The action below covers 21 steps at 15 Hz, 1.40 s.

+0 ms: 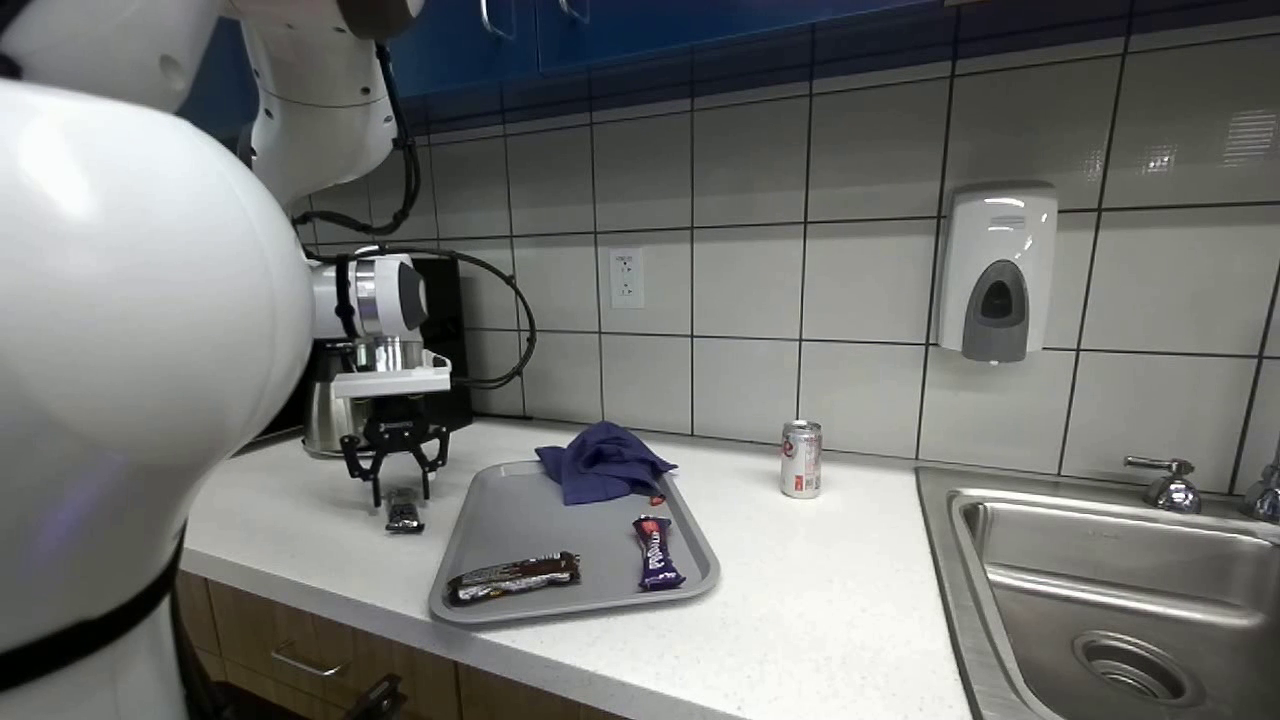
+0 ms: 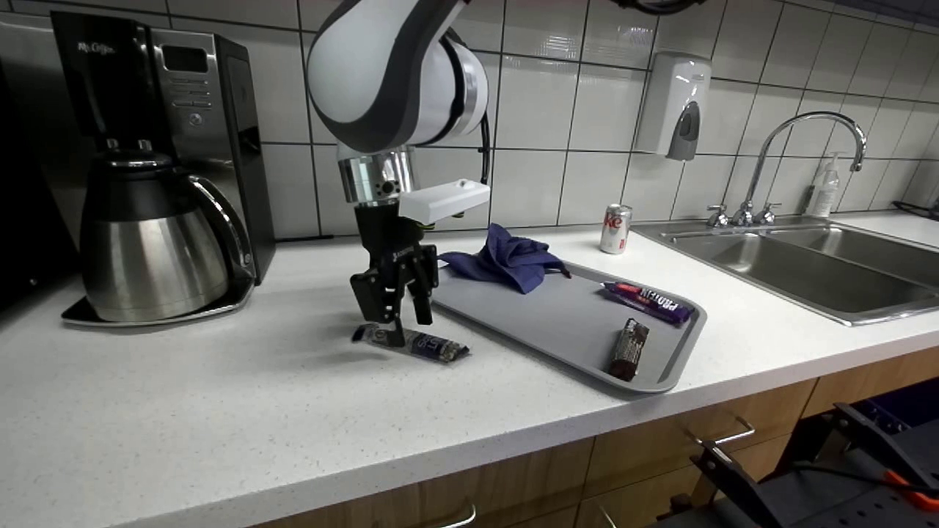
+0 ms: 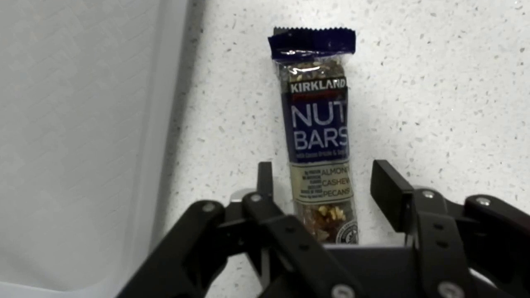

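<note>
A nut bar in a clear and dark blue wrapper [image 3: 319,124] lies flat on the white counter. It also shows in both exterior views [image 1: 404,514] [image 2: 439,347]. My gripper [image 3: 325,182] is open, with one black finger on each side of the bar and a gap on both sides in the wrist view. In both exterior views the gripper [image 1: 401,492] [image 2: 410,328] points down, its fingertips low over the bar. The bar's near end is hidden behind the gripper in the wrist view. A grey tray [image 1: 600,545] lies beside the bar.
The tray holds a brown-wrapped bar [image 1: 515,578], a purple bar [image 1: 656,553] and a crumpled blue cloth [image 1: 605,463]. A silver can [image 2: 616,229] stands near the wall. A coffee maker with a steel carafe [image 2: 154,249] and a sink [image 1: 950,600] are on the counter.
</note>
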### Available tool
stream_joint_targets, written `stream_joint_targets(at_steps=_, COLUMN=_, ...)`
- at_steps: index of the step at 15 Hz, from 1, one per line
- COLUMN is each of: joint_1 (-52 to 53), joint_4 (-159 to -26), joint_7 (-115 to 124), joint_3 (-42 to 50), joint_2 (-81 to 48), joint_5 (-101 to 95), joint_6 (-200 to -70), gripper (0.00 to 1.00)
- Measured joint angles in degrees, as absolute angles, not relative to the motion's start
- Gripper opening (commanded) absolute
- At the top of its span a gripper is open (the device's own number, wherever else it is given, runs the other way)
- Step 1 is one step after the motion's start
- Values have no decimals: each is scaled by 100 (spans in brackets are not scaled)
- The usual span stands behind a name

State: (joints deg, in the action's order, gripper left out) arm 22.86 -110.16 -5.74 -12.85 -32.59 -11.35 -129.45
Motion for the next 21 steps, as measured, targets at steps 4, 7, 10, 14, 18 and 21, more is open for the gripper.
stream_joint_targets(at_steps=4, joint_1=2286, joint_4=-10986, joint_7=-561, joint_3=-1282, joint_2=-3259, joint_5=-1136, joint_6=-12944, gripper=100)
stream_joint_targets(at_steps=7, joint_1=2284, joint_4=-10951, joint_7=-538, joint_3=-1270, joint_2=-3250, joint_5=-1135, joint_6=-12944, gripper=100)
stream_joint_targets(at_steps=10, joint_1=2279, joint_4=-10939, joint_7=-492, joint_3=-1250, joint_2=-3187, joint_5=-1135, joint_6=-12944, gripper=100)
stream_joint_targets(at_steps=14, joint_1=2256, joint_4=-10946, joint_7=-438, joint_3=-1209, joint_2=-3000, joint_5=-1135, joint_6=-12903, gripper=100)
stream_joint_targets(at_steps=18, joint_1=2198, joint_4=-11036, joint_7=-378, joint_3=-1175, joint_2=-2736, joint_5=-1134, joint_6=-12788, gripper=100)
stream_joint_targets(at_steps=21, joint_1=2134, joint_4=-11218, joint_7=-348, joint_3=-1141, joint_2=-2496, joint_5=-1130, joint_6=-12751, gripper=100)
